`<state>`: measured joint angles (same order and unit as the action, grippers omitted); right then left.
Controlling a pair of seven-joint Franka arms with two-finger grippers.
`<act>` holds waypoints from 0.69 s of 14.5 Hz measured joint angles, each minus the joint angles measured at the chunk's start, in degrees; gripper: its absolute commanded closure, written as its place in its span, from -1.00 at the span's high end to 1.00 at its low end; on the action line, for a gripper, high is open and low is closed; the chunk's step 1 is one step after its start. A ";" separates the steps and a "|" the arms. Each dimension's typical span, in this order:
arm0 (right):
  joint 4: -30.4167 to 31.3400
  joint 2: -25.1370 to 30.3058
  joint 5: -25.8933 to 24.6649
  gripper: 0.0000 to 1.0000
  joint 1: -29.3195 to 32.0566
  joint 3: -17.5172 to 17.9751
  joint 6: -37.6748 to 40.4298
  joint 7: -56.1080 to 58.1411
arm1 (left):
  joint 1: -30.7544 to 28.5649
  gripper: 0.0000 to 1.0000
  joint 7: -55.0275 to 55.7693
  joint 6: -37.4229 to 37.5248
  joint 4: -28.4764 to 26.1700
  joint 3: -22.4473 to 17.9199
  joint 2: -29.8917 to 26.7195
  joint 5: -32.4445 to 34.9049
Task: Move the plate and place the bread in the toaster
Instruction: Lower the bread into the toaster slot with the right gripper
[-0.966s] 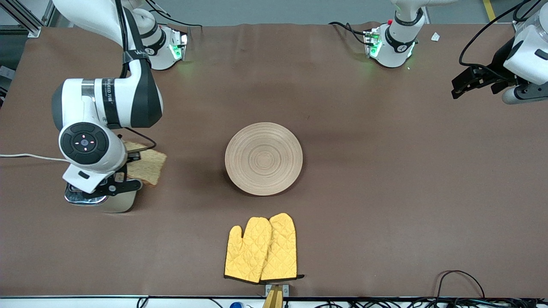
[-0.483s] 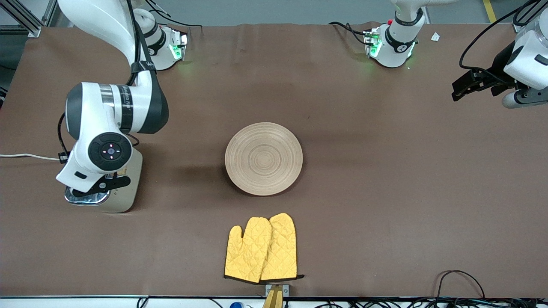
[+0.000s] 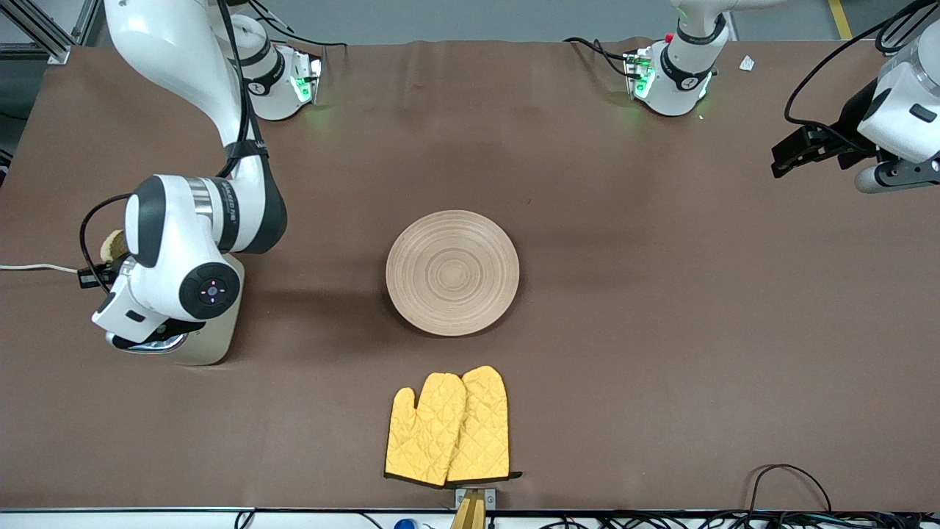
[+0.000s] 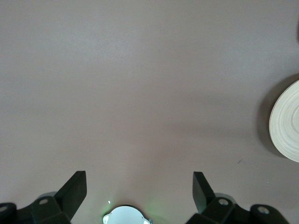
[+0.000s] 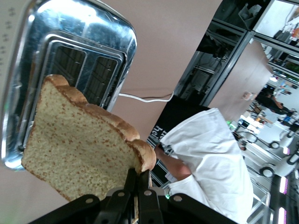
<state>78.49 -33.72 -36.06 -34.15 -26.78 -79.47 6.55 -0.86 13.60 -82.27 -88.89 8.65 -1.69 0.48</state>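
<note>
The cream toaster (image 3: 217, 336) with a chrome top (image 5: 79, 46) stands at the right arm's end of the table. My right gripper (image 5: 138, 175) is shut on one edge of the brown bread (image 5: 79, 144), holding it tilted just above the two slots. From the front only a corner of the bread (image 3: 112, 245) shows past the right wrist. The light-wood plate (image 3: 452, 272) lies mid-table with nothing on it, and its rim (image 4: 286, 122) shows in the left wrist view. My left gripper (image 3: 787, 153) waits open over bare table at the left arm's end, with nothing between its fingers (image 4: 77, 186).
Two yellow oven mitts (image 3: 448, 427) lie nearer the front camera than the plate. The toaster's white cord (image 3: 37, 267) runs off the table's end. Black cables (image 3: 789, 477) lie at the front edge. A person in a white shirt (image 5: 210, 158) stands off the right arm's end.
The right arm has carried the bread from the plate side of the toaster to over the toaster's top. The left gripper has drifted only slightly.
</note>
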 measured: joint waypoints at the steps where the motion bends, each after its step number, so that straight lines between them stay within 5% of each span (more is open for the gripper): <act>1: 1.53 -0.09 -0.37 -0.97 -0.01 0.01 -1.37 -1.29 | 0.01 1.00 0.00 0.00 0.02 0.02 0.00 0.00; 10: 6.73 -0.23 -1.72 -0.96 -0.23 0.01 -5.34 -9.63 | 0.06 1.00 0.00 0.00 0.06 0.06 0.00 0.00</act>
<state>85.22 -33.95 -37.78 -34.38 -26.78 -84.80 -3.09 -0.80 13.60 -82.27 -88.83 8.71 -1.69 0.48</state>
